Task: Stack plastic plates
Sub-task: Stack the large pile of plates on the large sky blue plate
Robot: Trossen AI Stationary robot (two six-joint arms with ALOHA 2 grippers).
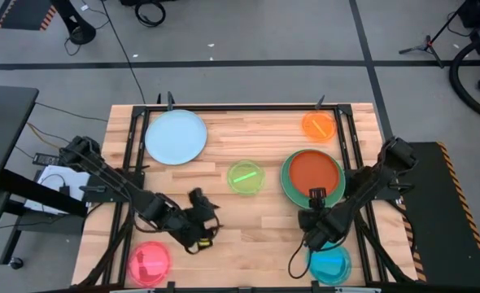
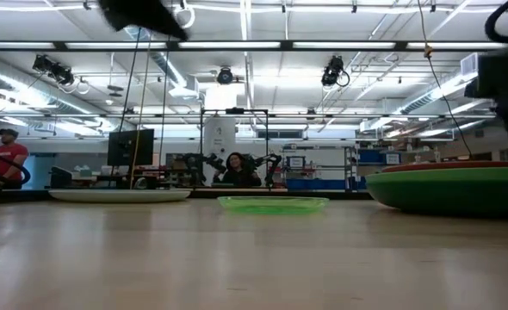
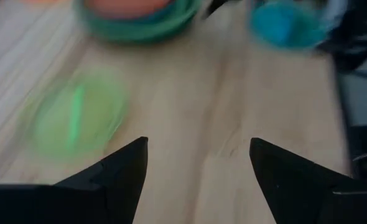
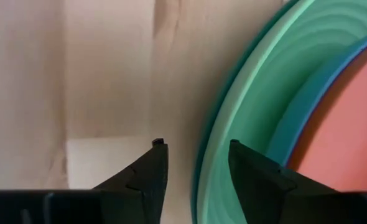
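A stack of large plates (image 1: 313, 177) stands at the right of the table, red-orange on top (image 4: 351, 118), blue under it, and a green rim (image 4: 239, 118) outermost. A light blue large plate (image 1: 176, 136) lies flat at the far left. Small translucent plates lie flat and apart: orange (image 1: 319, 125), lime (image 1: 246, 177), pink (image 1: 149, 262), cyan (image 1: 330, 264). My right gripper (image 4: 196, 149) is open at the stack's near rim, one finger over the table and one over the green rim. My left gripper (image 3: 199, 149) is open and empty over bare wood near the table's middle (image 1: 203, 216).
The table's wooden top (image 1: 256, 236) shows bare between the two grippers. Dark frame rails (image 1: 130, 155) run along the table's left and right sides. In the low view the lime plate (image 2: 273, 204) and the stack (image 2: 452, 188) stand before a room where people show.
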